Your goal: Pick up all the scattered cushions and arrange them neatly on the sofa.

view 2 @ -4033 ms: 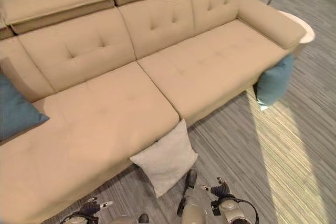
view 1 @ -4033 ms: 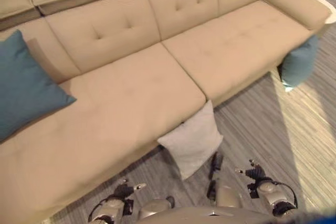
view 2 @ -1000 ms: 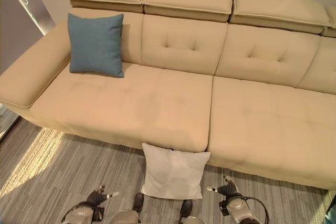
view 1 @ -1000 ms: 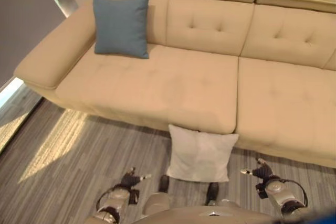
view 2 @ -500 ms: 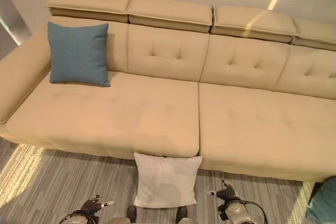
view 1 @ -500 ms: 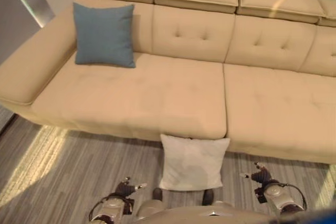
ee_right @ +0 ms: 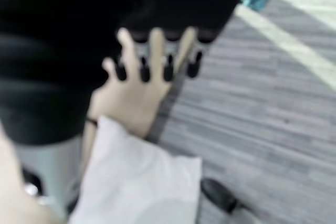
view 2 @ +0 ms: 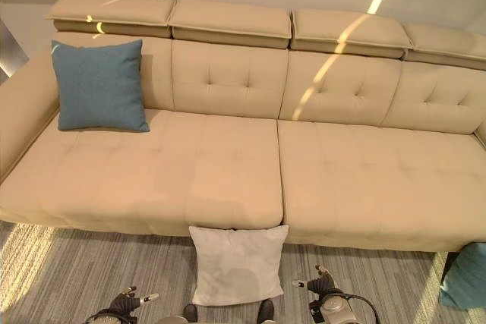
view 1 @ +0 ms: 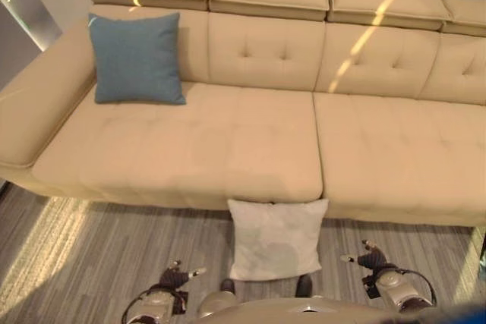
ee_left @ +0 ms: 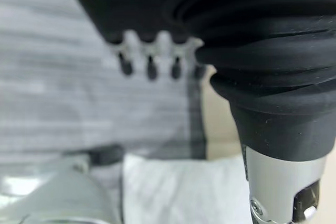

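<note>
Standing square to white cushion (view 1: 276, 237) propped against sofa (view 1: 250, 142), readying pickup; left hand (view 1: 176, 277) and right hand (view 1: 370, 260) hanging relaxed, empty.

A blue cushion (view 1: 137, 58) sits on the sofa (view 1: 250, 142); a white cushion (view 1: 275, 238) lies on the floor (view 1: 91, 256).

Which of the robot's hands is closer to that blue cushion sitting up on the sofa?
Left. The left hand hangs low over the floor, on the same side as the blue cushion. The right hand hangs on the far side of the white cushion, farther away.
</note>
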Robot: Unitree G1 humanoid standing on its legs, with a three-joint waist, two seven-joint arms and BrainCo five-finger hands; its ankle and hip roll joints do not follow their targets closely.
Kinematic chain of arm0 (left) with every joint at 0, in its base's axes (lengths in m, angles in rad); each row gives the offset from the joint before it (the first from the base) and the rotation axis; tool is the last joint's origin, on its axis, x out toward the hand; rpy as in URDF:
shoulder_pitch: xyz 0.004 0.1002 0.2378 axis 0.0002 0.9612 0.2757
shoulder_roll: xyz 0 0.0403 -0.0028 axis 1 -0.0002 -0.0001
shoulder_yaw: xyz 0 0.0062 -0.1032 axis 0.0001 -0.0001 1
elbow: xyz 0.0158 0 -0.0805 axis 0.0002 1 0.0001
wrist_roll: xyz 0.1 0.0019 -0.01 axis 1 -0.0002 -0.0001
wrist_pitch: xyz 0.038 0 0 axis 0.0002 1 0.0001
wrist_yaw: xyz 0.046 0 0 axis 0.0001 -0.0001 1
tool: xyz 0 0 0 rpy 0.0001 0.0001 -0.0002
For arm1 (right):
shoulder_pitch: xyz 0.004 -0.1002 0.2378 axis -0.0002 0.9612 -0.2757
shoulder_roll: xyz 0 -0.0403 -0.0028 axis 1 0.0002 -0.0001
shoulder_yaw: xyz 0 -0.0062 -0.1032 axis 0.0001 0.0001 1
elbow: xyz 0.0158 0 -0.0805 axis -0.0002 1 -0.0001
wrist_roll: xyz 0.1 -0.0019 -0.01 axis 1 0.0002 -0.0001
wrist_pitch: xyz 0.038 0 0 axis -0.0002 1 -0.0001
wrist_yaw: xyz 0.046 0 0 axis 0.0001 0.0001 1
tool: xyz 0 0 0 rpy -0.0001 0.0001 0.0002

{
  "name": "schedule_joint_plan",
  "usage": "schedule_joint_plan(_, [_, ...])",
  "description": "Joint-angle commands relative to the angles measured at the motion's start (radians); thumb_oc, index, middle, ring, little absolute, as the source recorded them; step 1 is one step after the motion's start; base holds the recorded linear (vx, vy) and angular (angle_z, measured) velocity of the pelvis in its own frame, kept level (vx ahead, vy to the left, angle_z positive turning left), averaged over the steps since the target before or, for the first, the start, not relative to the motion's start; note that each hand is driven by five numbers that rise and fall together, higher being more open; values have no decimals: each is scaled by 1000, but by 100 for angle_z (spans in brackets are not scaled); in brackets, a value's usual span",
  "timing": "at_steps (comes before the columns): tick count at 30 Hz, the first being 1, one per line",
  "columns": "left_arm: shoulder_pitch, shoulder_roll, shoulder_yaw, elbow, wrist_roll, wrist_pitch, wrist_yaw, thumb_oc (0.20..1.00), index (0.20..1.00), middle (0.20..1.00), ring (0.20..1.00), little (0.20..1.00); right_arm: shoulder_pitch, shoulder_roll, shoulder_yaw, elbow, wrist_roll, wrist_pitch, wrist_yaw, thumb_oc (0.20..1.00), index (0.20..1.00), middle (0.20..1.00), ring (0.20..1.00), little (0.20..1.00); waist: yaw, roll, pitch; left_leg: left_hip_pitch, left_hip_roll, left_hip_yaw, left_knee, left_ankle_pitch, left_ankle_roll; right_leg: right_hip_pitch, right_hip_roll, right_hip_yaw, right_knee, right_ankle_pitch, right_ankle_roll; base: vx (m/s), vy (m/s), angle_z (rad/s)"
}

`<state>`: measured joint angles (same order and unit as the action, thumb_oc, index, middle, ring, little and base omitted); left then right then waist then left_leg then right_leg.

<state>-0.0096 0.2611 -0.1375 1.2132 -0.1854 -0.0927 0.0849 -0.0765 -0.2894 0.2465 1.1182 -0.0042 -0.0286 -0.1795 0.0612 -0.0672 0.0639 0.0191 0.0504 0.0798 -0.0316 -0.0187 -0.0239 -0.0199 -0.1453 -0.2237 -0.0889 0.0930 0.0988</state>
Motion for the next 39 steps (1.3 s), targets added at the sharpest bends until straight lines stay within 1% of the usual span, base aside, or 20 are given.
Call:
schedule_joint_plan(1, [-54, 19, 26, 38, -4, -10, -5, 1000, 1000, 1000, 1000, 1000, -35, -17, 14, 7, -12, -14, -9, 1000, 1000, 1000, 1000, 1000, -2, -48, 5, -44, -28, -81, 21, -33, -21, 15, -26, -4, 60, -52, 64, 31, -6, 16])
schedule_joint_plan(4, [-69, 22, 19, 32, -3, -9, 3, 1000, 1000, 1000, 1000, 1000, -44, -22, 8, 17, -4, -13, -15, 1000, 1000, 1000, 1000, 1000, -4, -46, 23, -55, -26, -84, 24, -29, -23, 2, -28, -7, 66, -55, 64, -48, -12, 7])
schedule_joint_plan(5, [-107, 34, 9, 18, -19, -13, 22, 1000, 1000, 1000, 1000, 1000, -72, -29, 10, 13, 5, -14, -30, 1000, 1000, 1000, 1000, 1000, -3, -48, 68, -114, -25, -89, 54, -27, -24, -53, -36, -6, 96, -56, 62, -143, -21, 5])
schedule_joint_plan(6, [-107, 34, 9, 19, -19, -13, 22, 1000, 1000, 1000, 1000, 1000, -72, -29, 10, 13, 5, -14, -30, 1000, 1000, 1000, 1000, 1000, -4, -48, 67, -115, -25, -89, 54, -27, -24, -54, -36, -6, 96, -56, 62, -283, -39, 13])
schedule_joint_plan(8, [-167, 48, -9, -4, -61, -27, 58, 1000, 1000, 1000, 1000, 1000, -121, -41, 14, 1, 21, -14, -58, 1000, 1000, 1000, 1000, 1000, -1, -49, 133, -225, -32, -98, 120, -23, -29, -153, -49, -2, 158, -56, 56, -358, -26, 20])
schedule_joint_plan(9, [-223, 58, -25, -28, -115, -49, 92, 1000, 1000, 1000, 1000, 1000, -172, -57, 12, -14, 51, -15, -90, 1000, 1000, 1000, 1000, 1000, -3, -43, 168, -346, -45, -107, 191, -18, -36, -271, -62, -2, 232, -55, 44, -394, 5, 14])
schedule_joint_plan(10, [-247, 62, -32, -41, -141, -59, 106, 1000, 1000, 1000, 1000, 1000, -198, -69, 7, -18, 65, -16, -107, 1000, 1000, 1000, 1000, 1000, -5, -40, 180, -406, -45, -110, 228, -19, -36, -329, -68, 0, 273, -60, 36, -286, 16, 8])
schedule_joint_plan(11, [-247, 62, -32, -41, -141, -60, 106, 1000, 1000, 1000, 1000, 1000, -198, -69, 7, -17, 65, -16, -107, 1000, 1000, 1000, 1000, 1000, -5, -40, 178, -409, -46, -110, 230, -20, -36, -332, -68, 0, 274, -61, 36, -162, 45, 19])
schedule_joint_plan(12, [-292, 69, -47, -62, -172, -75, 127, 1000, 1000, 1000, 1000, 1000, -244, -82, 3, -34, 94, -22, -142, 1000, 1000, 1000, 1000, 1000, -9, -35, 194, -500, -44, -112, 282, -18, -38, -418, -80, 4, 324, -66, 28, -86, 43, 27])
schedule_joint_plan(13, [-317, 75, -57, -78, -187, -86, 143, 1000, 1000, 1000, 1000, 1000, -274, -86, 2, -39, 107, -27, -167, 1000, 1000, 1000, 1000, 1000, -9, -28, 206, -537, -37, -116, 312, -47, -43, -468, -77, 17, 374, -95, 30, -124, 44, 30])
schedule_joint_plan(16, [-394, 91, -81, -110, -229, -100, 172, 1000, 1000, 1000, 1000, 1000, -369, -107, 8, -53, 145, -35, -217, 1000, 1000, 1000, 1000, 1000, -11, -24, 232, -670, -35, -121, 383, -51, -42, -600, -84, 33, 445, -105, 22, -113, 22, -6])
schedule_joint_plan(20, [-514, 113, -111, -146, -261, -108, 203, 1000, 1000, 1000, 1000, 1000, -493, -140, 7, -75, 181, -46, -273, 1000, 1000, 1000, 1000, 1000, -25, -16, 238, -862, -34, -126, 467, -58, -40, -792, -91, 62, 538, -122, 15, -86, 28, -1])
schedule_joint_plan(21, [-514, 113, -111, -146, -261, -108, 203, 1000, 1000, 1000, 1000, 1000, -493, -140, 7, -75, 181, -46, -273, 1000, 1000, 1000, 1000, 1000, -25, -17, 238, -863, -34, -126, 468, -58, -40, -793, -91, 62, 538, -122, 15, -61, 41, -4])
schedule_joint_plan(22, [-571, 125, -126, -161, -278, -114, 214, 1000, 1000, 1000, 1000, 1000, -548, -153, 11, -79, 198, -50, -294, 1000, 1000, 1000, 1000, 1000, -34, -12, 239, -957, -36, -131, 513, -63, -38, -884, -92, 75, 584, -133, 14, -55, 42, 2])
schedule_joint_plan(29, [-749, 163, -186, -199, -285, -112, 243, 1000, 1000, 1000, 1000, 1000, -703, -208, 35, -92, 211, -55, -355, 1000, 1000, 1000, 1000, 1000, -68, -1, 237, -1221, -47, -146, 660, -94, -27, -1145, -97, 128, 729, -167, 7, 2, 33, -3])
schedule_joint_plan(30, [-749, 163, -186, -199, -285, -112, 243, 1000, 1000, 1000, 1000, 1000, -703, -208, 35, -92, 211, -55, -355, 1000, 1000, 1000, 1000, 1000, -68, -1, 236, -1222, -47, -145, 660, -94, -27, -1146, -97, 128, 730, -167, 7, 60, 25, -6])
schedule_joint_plan(35, [-830, 190, -199, -201, -288, -101, 259, 1000, 1000, 1000, 1000, 1000, -724, -241, 36, -105, 215, -59, -375, 1000, 1000, 1000, 1000, 1000, -95, 1, 226, -1368, -59, -143, 754, -120, -17, -1303, -86, 159, 821, -194, 0, 64, 18, -3])
schedule_joint_plan(37, [-831, 190, -200, -201, -289, -101, 259, 1000, 1000, 1000, 1000, 1000, -725, -241, 36, -105, 215, -59, -375, 1000, 1000, 1000, 1000, 1000, -94, 0, 222, -1374, -59, -142, 757, -121, -17, -1310, -86, 160, 825, -196, 0, 30, 3, -3])
schedule_joint_plan(38, [-863, 195, -209, -194, -290, -94, 262, 1000, 1000, 1000, 1000, 1000, -727, -258, 34, -110, 226, -66, -379, 1000, 1000, 1000, 1000, 1000, -104, 4, 222, -1427, -66, -142, 794, -127, -14, -1366, -81, 172, 858, -202, -2, 59, 7, -4])
schedule_joint_plan(39, [-864, 195, -209, -194, -291, -94, 262, 1000, 1000, 1000, 1000, 1000, -727, -259, 34, -110, 226, -66, -379, 1000, 1000, 1000, 1000, 1000, -104, 4, 220, -1431, -66, -142, 796, -128, -14, -1370, -81, 173, 860, -203, -2, 75, 2, -4])
